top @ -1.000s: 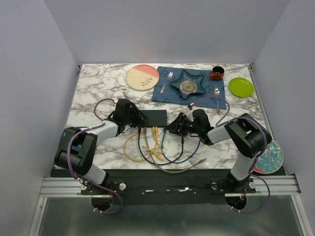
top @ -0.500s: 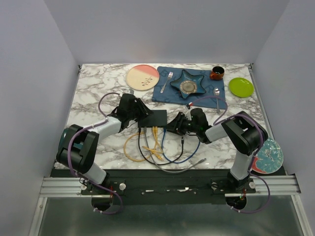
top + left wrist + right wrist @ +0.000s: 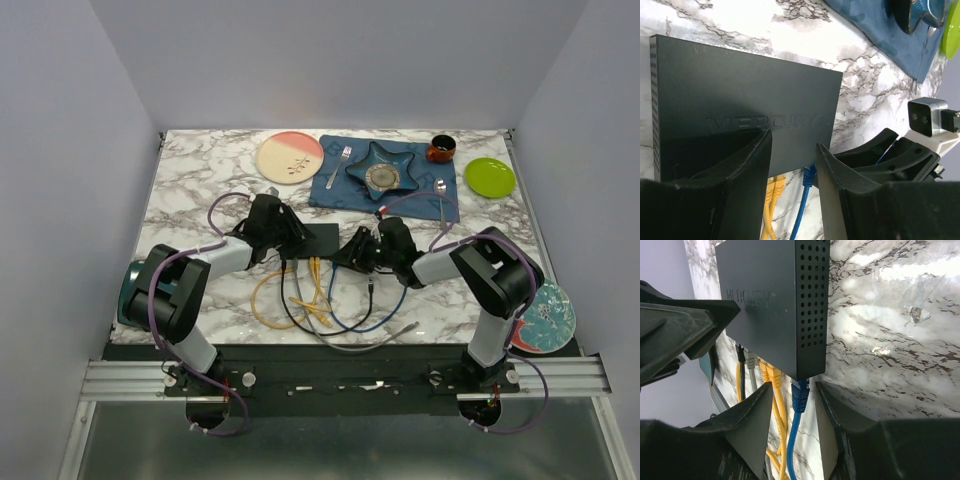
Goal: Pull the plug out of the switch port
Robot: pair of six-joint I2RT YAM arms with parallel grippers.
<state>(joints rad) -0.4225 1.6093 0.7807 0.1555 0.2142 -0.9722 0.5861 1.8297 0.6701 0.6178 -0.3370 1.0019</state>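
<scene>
"MERCURY" lettering atop the matte-black switch [image 3: 740,90]

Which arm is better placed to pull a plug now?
Right. The right gripper, open, lines up with the blue plug at the switch's corner; the left gripper is over the switch's flat top instead.

In the top view the sockets of the switch [image 3: 320,238] are too small to be told apart, and its left end is covered by the left gripper [image 3: 291,240]. In the left wrist view its socket edge is hidden behind the fingers [image 3: 740,170]. The teal plate [image 3: 556,310] is partly covered by the right arm [image 3: 500,272].
</scene>
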